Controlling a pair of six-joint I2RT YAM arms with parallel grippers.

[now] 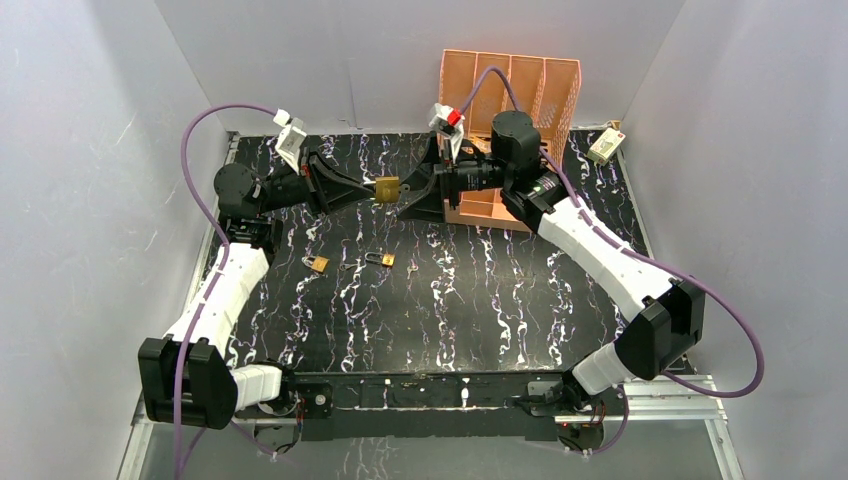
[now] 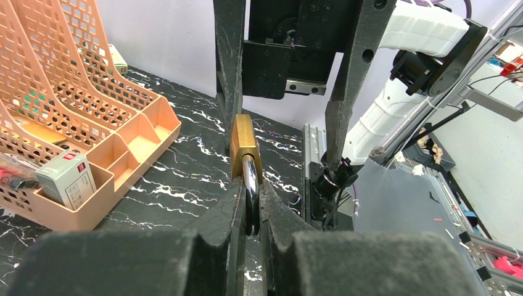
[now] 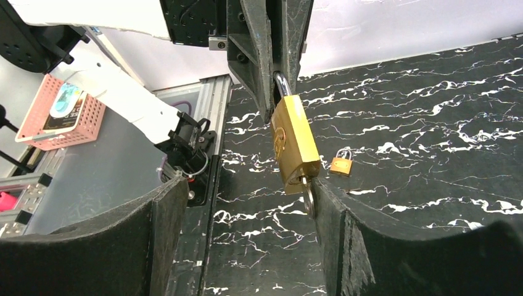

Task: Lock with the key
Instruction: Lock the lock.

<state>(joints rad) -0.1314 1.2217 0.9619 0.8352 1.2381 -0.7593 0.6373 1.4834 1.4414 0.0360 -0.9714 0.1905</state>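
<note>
A brass padlock (image 1: 387, 189) hangs in the air over the back of the table between both arms. My left gripper (image 2: 251, 203) is shut on its steel shackle (image 2: 250, 179), the brass body (image 2: 245, 145) pointing away from it. In the right wrist view the padlock (image 3: 295, 145) hangs from the left fingers (image 3: 271, 61), and a silver key (image 3: 308, 198) sticks out of its bottom. My right gripper (image 3: 247, 188) is open around the lock's lower end. The key lies against its right finger (image 3: 327, 203), and the left finger stands well off.
Two small brass padlocks (image 1: 317, 263) and a loose key lie on the black marbled table (image 1: 480, 300). An orange mesh file organizer (image 1: 510, 90) stands at the back, right behind the right wrist. A white box (image 1: 603, 146) sits at the back right corner.
</note>
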